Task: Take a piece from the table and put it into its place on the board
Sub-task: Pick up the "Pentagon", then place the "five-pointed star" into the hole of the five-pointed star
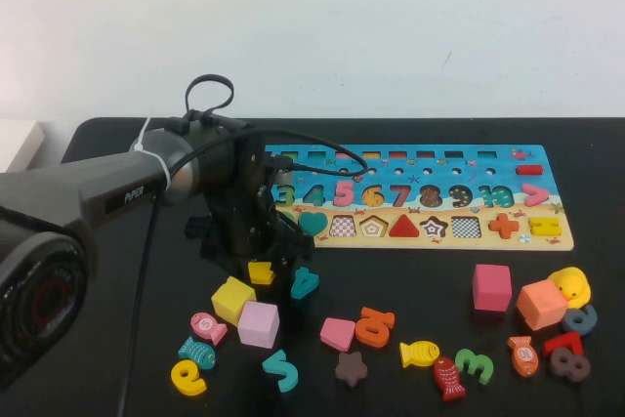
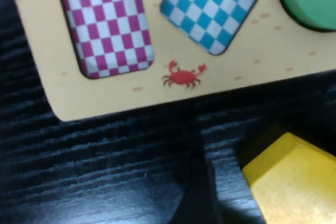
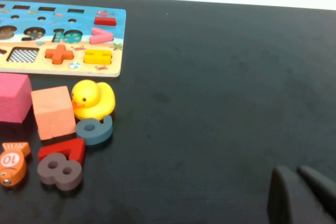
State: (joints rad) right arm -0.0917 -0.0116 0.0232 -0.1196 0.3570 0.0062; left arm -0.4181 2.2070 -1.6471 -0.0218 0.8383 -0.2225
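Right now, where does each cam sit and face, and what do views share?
High: raised on the robot's side, angled down at table and board; left arm shows, left gripper over the piece.
Left wrist: above board corner and piece; one finger shows.
Right wrist: low, facing duck; right gripper shut, parked.
Shared: board, all three.

The black table [image 1: 596,192] carries the board [image 1: 410,200] at its back, with the yellow piece [image 1: 261,272], cubes, fish, numbers and a duck [image 1: 571,286] scattered in front of the board.
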